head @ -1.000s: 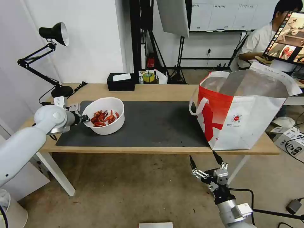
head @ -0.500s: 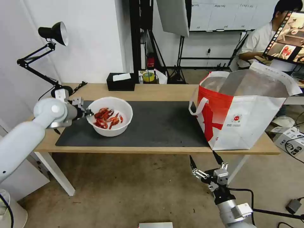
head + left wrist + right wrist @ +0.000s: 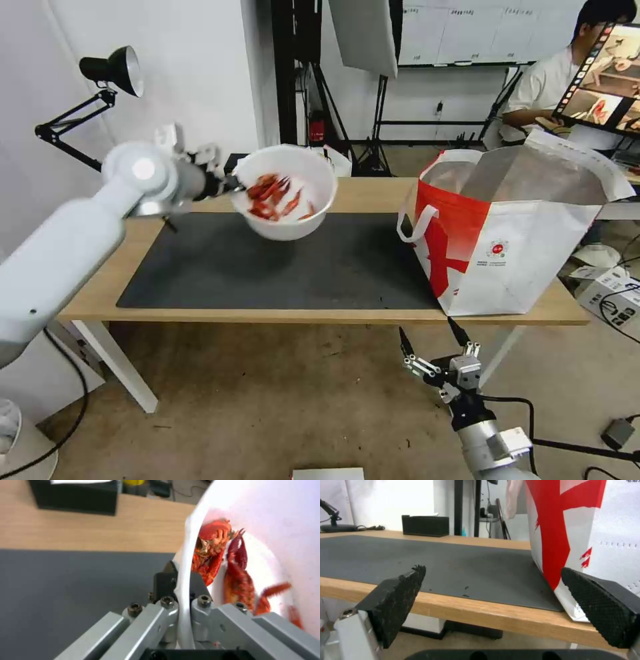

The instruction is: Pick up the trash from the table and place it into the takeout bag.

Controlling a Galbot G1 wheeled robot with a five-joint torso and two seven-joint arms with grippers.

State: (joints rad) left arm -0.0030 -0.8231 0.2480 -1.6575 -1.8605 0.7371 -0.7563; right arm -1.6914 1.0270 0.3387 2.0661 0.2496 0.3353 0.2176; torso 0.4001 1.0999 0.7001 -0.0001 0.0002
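Note:
A white round bowl [image 3: 287,193] of red crayfish shells [image 3: 273,195] hangs tilted in the air above the dark mat [image 3: 280,267] of the light-wood table [image 3: 360,193]. My left gripper [image 3: 232,185] is shut on the bowl's rim; in the left wrist view the rim [image 3: 184,590] is pinched between its fingers, shells [image 3: 213,555] inside. The red-and-white takeout bag [image 3: 507,247] stands open at the table's right end. My right gripper [image 3: 430,340] stands open below the table's front edge, its pads [image 3: 400,597] wide apart facing the bag [image 3: 586,535].
A black tissue box [image 3: 230,163] sits at the table's back edge behind the bowl. A black desk lamp [image 3: 100,87] stands at the back left. A person sits at a screen behind the bag. Cables and a box lie on the floor at right.
My left gripper has lifted the bowl off the mat and carried it up and to the right, toward the bag. The right arm has not moved.

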